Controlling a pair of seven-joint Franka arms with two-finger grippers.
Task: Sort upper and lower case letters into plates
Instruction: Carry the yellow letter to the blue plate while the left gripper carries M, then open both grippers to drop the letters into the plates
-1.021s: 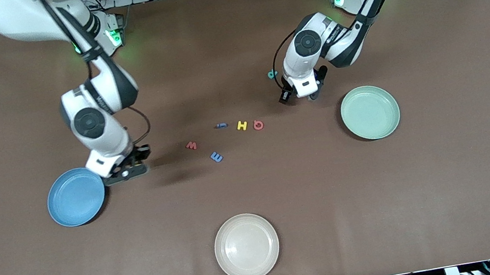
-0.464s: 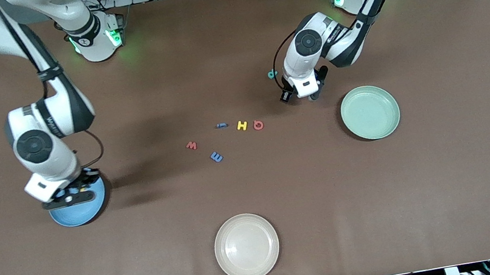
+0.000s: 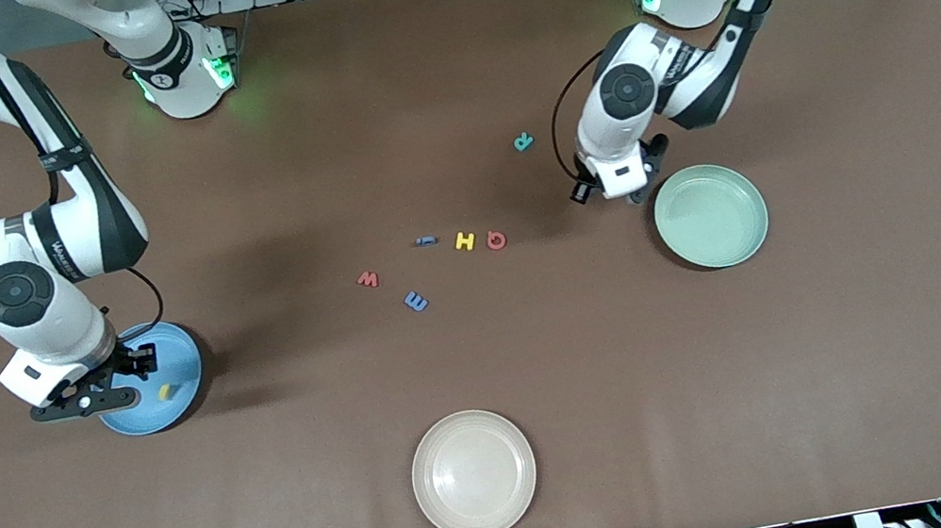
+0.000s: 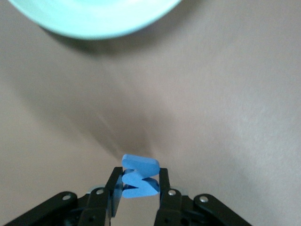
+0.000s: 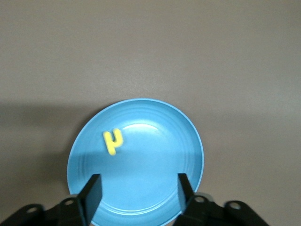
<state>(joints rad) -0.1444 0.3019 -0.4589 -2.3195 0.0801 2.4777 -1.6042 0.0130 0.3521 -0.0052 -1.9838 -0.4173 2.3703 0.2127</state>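
Note:
My right gripper (image 3: 87, 402) (image 5: 138, 181) hangs open over the blue plate (image 3: 175, 352) (image 5: 155, 155), nothing between its fingers. A yellow letter (image 3: 164, 391) (image 5: 113, 142) lies in that plate. My left gripper (image 3: 615, 187) (image 4: 138, 178) is shut on a blue letter (image 4: 138, 165), over the bare table just beside the mint green plate (image 3: 711, 216) (image 4: 94, 19). On the table lie a teal letter (image 3: 523, 141), a small blue one (image 3: 425, 240), a yellow H (image 3: 465, 241), a red Q (image 3: 495, 241), a red W (image 3: 367, 279) and a blue E (image 3: 416, 301).
A cream-white plate (image 3: 473, 474) sits near the table's front edge, nearer the front camera than the row of letters. Both arm bases stand along the table's back edge.
My right gripper swung from beside the blue plate to over it and opened; the yellow letter now lies in the plate. My left gripper moved toward the mint plate with the blue letter.

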